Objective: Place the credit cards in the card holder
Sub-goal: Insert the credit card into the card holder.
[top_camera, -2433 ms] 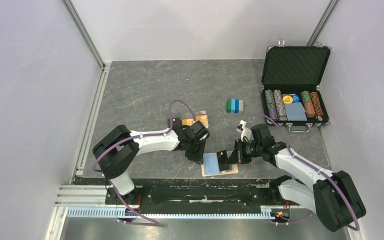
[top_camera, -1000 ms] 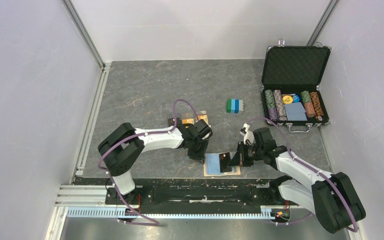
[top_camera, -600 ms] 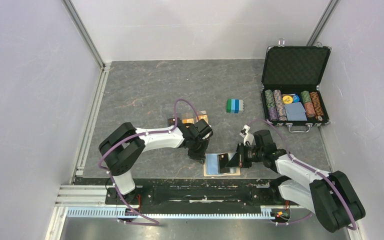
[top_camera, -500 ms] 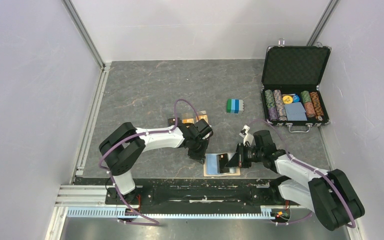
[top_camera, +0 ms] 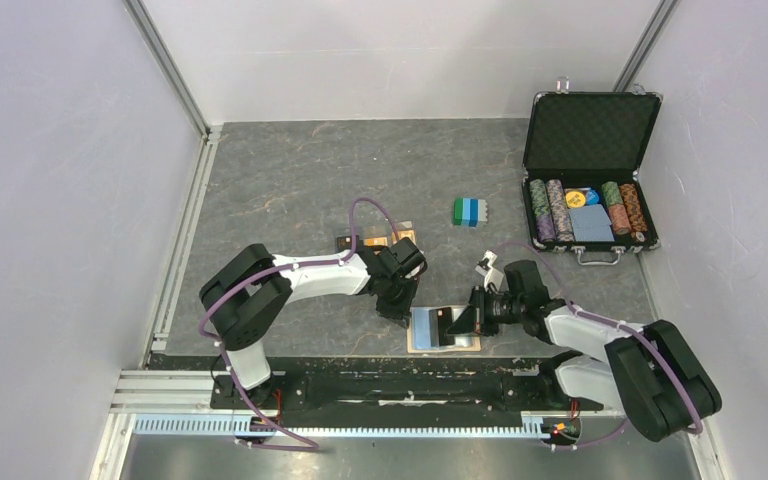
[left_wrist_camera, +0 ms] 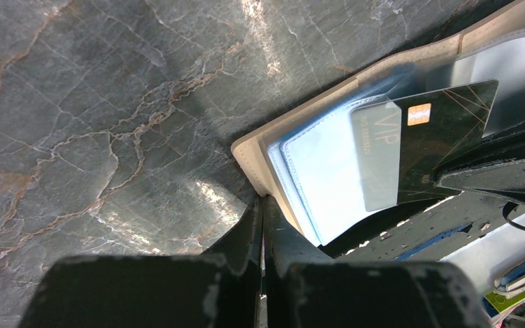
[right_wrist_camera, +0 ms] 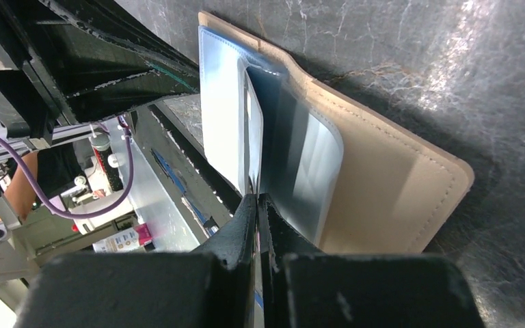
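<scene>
Firstly, my left gripper (left_wrist_camera: pixel 261 205) was pinched shut, tips against the tan card holder (right_wrist_camera: pixel 396 191) at the worktop's near edge. My right gripper (right_wrist_camera: pixel 257 197) clenched the black credit card (left_wrist_camera: pixel 444 126), half inside a clear sleeve.

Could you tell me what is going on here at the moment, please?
The right gripper is clamped on a black card, which sits partly inside a clear sleeve of the open tan wallet at the near edge of the table. The left gripper is shut, with its tips at the wallet's corner, apparently steadying it. The orange cards lie on the table farther back, not yet put away.
</scene>
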`<state>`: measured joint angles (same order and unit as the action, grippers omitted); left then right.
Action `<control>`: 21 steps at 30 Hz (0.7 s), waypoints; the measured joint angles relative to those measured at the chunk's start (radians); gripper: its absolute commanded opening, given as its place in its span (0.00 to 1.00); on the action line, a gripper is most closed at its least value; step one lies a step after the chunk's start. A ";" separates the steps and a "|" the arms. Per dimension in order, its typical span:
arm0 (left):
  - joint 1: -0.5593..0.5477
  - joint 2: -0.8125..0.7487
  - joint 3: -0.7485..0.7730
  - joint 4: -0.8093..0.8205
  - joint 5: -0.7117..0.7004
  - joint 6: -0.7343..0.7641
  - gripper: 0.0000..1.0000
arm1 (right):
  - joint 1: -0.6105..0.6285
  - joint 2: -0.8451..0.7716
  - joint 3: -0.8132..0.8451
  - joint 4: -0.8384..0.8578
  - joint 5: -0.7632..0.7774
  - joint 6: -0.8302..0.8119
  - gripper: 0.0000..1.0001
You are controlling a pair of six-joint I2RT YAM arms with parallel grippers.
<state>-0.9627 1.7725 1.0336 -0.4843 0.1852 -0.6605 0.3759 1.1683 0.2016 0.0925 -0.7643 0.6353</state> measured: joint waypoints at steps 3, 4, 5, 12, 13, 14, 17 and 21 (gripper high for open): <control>0.000 0.001 0.002 -0.002 0.000 0.000 0.03 | 0.006 0.019 0.000 0.021 -0.005 0.010 0.00; 0.000 0.001 0.002 -0.002 0.000 0.000 0.02 | 0.010 0.026 0.000 0.031 -0.005 0.015 0.00; 0.000 0.001 0.002 -0.002 0.000 0.000 0.02 | 0.015 0.032 0.000 0.039 -0.005 0.021 0.00; 0.000 0.002 0.003 -0.003 0.000 0.001 0.02 | 0.067 0.069 0.000 0.103 0.002 0.063 0.00; 0.000 0.002 0.003 -0.003 0.000 0.001 0.02 | 0.077 0.077 0.003 0.113 0.004 0.071 0.00; -0.001 0.002 0.003 -0.003 -0.001 0.002 0.02 | 0.086 0.084 0.005 0.122 0.005 0.076 0.00; -0.002 0.002 0.003 -0.003 -0.002 0.004 0.02 | 0.109 0.104 0.011 0.147 0.010 0.092 0.05; -0.002 0.002 0.003 -0.003 -0.002 0.004 0.02 | 0.140 0.130 0.017 0.175 0.022 0.113 0.19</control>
<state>-0.9646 1.7741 1.0370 -0.4873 0.1837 -0.6563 0.5156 1.2987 0.2184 0.2676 -0.7422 0.7486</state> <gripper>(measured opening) 0.029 0.100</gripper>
